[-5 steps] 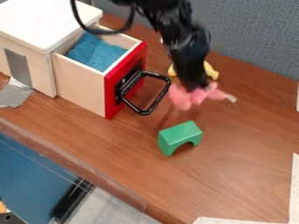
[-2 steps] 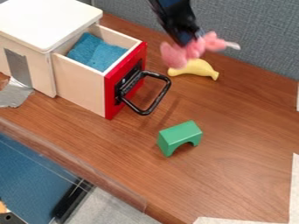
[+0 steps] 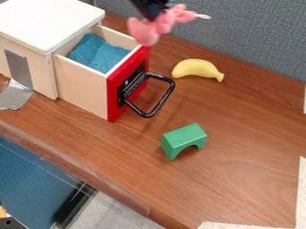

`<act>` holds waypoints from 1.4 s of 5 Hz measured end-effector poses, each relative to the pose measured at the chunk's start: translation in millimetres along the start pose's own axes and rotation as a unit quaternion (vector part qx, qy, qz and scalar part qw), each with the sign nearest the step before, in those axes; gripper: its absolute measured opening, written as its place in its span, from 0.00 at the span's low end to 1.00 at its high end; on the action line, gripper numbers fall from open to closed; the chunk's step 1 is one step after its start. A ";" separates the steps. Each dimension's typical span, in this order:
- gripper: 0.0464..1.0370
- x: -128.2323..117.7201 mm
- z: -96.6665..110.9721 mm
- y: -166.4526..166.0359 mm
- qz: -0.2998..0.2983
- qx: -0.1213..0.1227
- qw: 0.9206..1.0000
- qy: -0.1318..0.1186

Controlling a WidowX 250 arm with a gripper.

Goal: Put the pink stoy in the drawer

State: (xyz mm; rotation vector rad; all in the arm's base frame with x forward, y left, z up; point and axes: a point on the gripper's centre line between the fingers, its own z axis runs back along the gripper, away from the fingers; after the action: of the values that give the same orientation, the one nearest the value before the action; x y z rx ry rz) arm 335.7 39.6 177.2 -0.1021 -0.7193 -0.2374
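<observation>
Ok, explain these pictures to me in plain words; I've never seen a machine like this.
A fixed camera looks down at a slant on a wooden table. The dark shape at the top edge is a robot arm's pincer, holding a pink toy up in the air, near the far end of the drawer's red front. That drawer stands open from a white-topped cabinet, with blue cloth inside. On the table lie a yellow banana and, nearer the camera, a green arch-shaped block.
</observation>
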 end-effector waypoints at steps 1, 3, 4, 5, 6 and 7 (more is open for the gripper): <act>0.01 -9.0 4.1 25.1 0.022 0.037 0.999 0.008; 0.01 -29.4 -4.2 57.9 0.047 0.076 0.995 0.034; 0.02 -41.1 -17.2 64.3 0.048 0.080 0.994 0.049; 0.07 -48.1 -27.0 68.5 0.053 0.083 0.993 0.061; 0.25 -48.9 -27.6 67.3 0.053 0.079 0.993 0.063; 0.55 -52.0 -24.0 66.0 0.063 0.071 0.993 0.070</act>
State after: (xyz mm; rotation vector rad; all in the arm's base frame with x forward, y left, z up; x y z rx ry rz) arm 329.7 108.7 124.1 0.0038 -0.5861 -0.0711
